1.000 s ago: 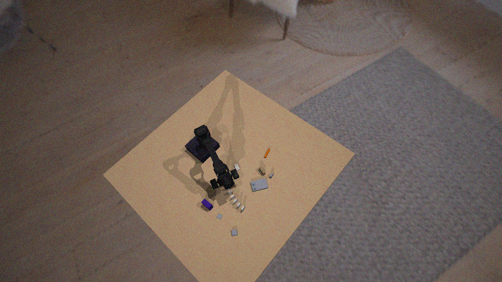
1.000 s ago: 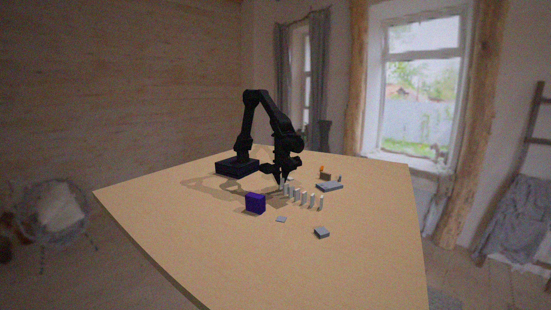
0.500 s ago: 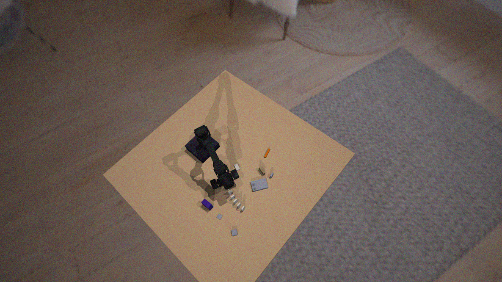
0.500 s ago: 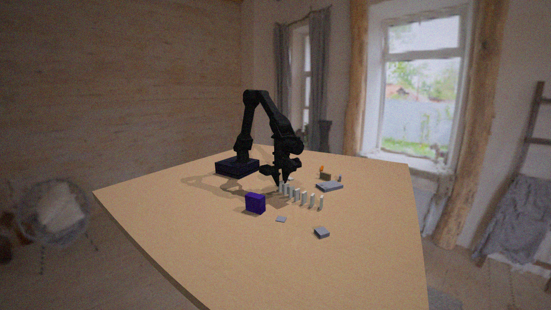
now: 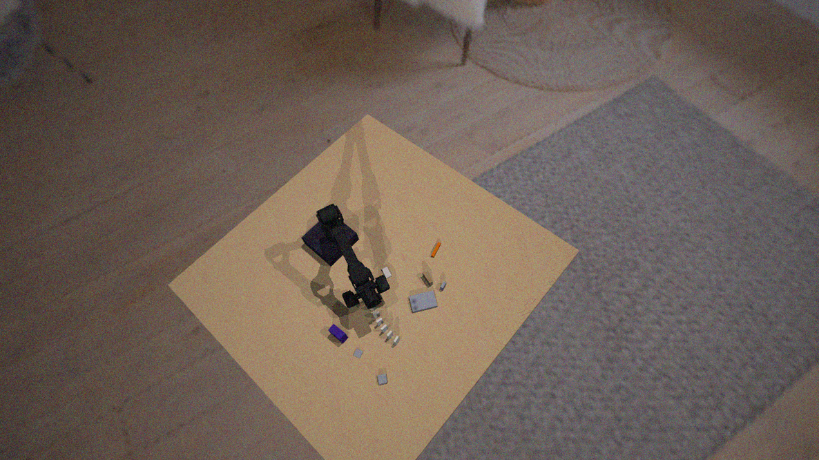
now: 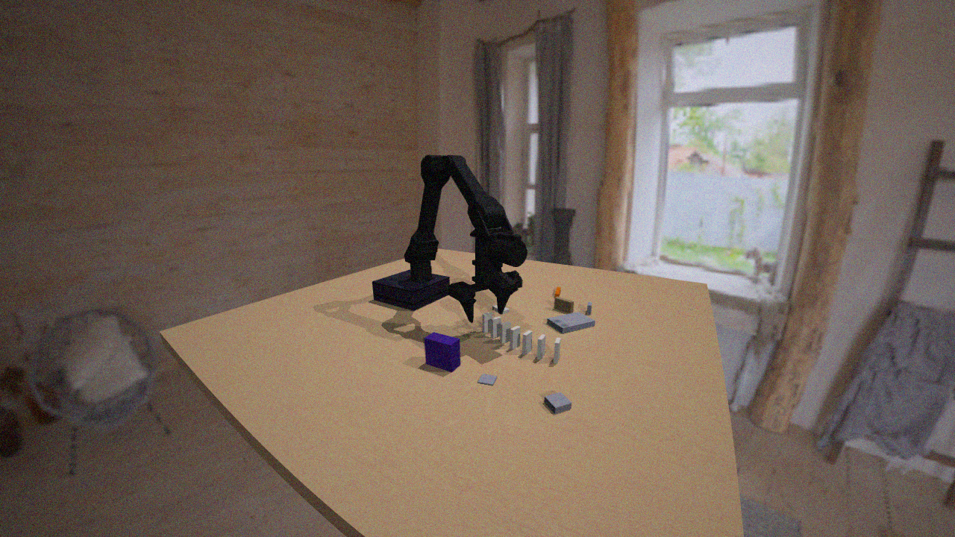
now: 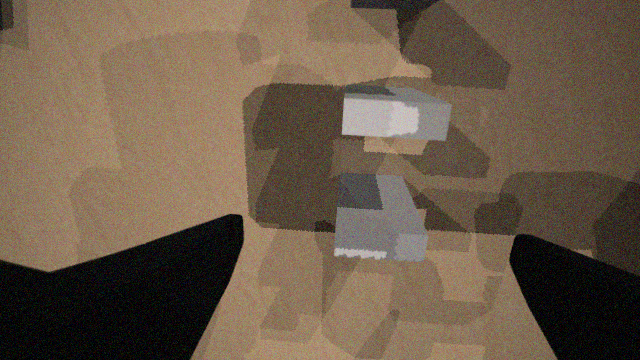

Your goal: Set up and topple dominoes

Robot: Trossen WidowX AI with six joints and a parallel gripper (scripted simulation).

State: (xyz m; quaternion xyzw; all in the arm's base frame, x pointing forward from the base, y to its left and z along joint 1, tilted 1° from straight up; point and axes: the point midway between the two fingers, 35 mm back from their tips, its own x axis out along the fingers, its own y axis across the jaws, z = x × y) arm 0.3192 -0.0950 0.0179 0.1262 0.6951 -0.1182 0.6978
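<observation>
A row of several pale dominoes (image 5: 389, 334) (image 6: 527, 342) stands upright on the table. The domino at its arm-side end (image 6: 485, 323) (image 7: 380, 227) stands upright in line, apart from its neighbour (image 7: 380, 117); the gripper hides it in the top view. My gripper (image 6: 486, 316) (image 7: 375, 237) is wide open, with one finger to each side of that end domino and neither seen touching it. Another white domino (image 5: 386, 271) (image 6: 500, 309) lies flat beside the arm-side end of the row, partly behind the gripper in the exterior view.
A purple box (image 5: 337, 332) (image 6: 442, 351), a thin grey tile (image 5: 358, 352) (image 6: 487, 380) and a grey block (image 5: 382, 379) (image 6: 557, 403) lie on one side. A grey slab (image 5: 424, 301) (image 6: 571, 323), brown block (image 5: 427, 279) (image 6: 563, 305), small grey piece (image 6: 589, 308) and orange piece (image 5: 435, 248) (image 6: 557, 291) are opposite.
</observation>
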